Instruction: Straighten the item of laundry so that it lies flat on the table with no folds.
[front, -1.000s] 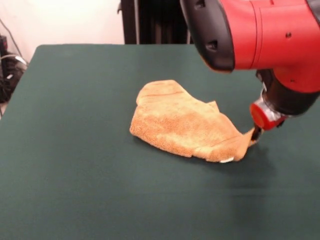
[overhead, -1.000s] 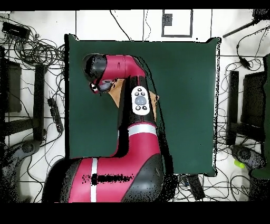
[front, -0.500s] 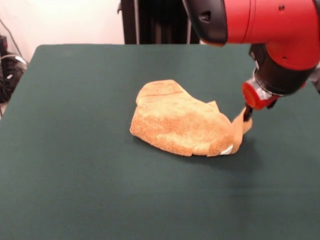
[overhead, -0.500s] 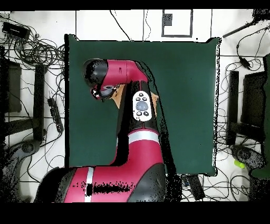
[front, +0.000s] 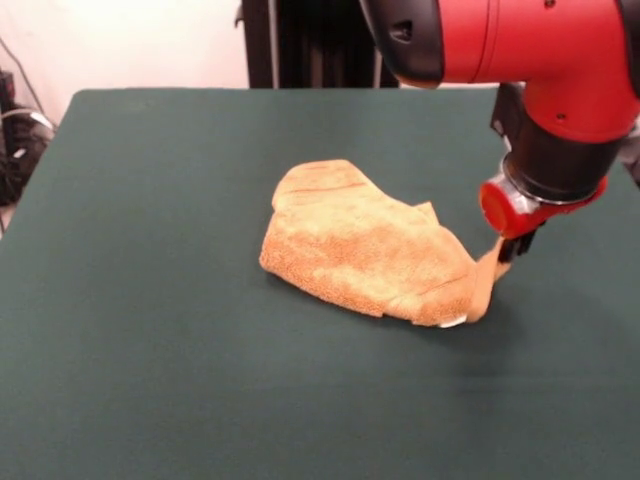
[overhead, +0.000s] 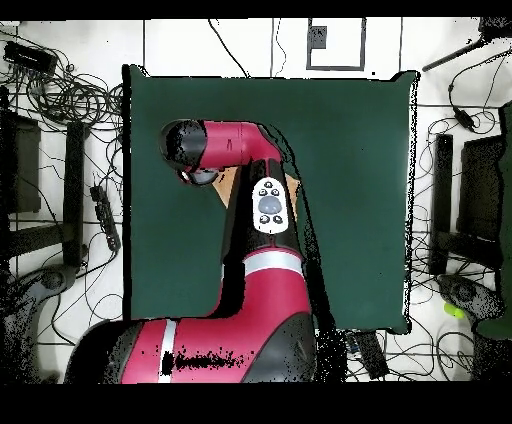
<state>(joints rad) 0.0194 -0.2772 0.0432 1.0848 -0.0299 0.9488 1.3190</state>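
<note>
The table (front: 150, 380) is carrying the towel (front: 360, 245) a little right of its middle in the front view, bunched and folded over itself, with a white tag (front: 452, 322) peeping from its near right edge. In the overhead view the arm is covering nearly all of it, leaving only slivers of orange showing. The gripper (front: 505, 258) is hanging just right of the heap, pinching the towel's right corner; that corner is rising as a narrow strip to the closed tips. Compared with a second ago, the corner is sitting higher off the cloth, and over the last half second the wrist is drifting slightly right and nearer. That suggests the unfolding pull is only starting: most of the towel is lying doubled exactly as before.
</note>
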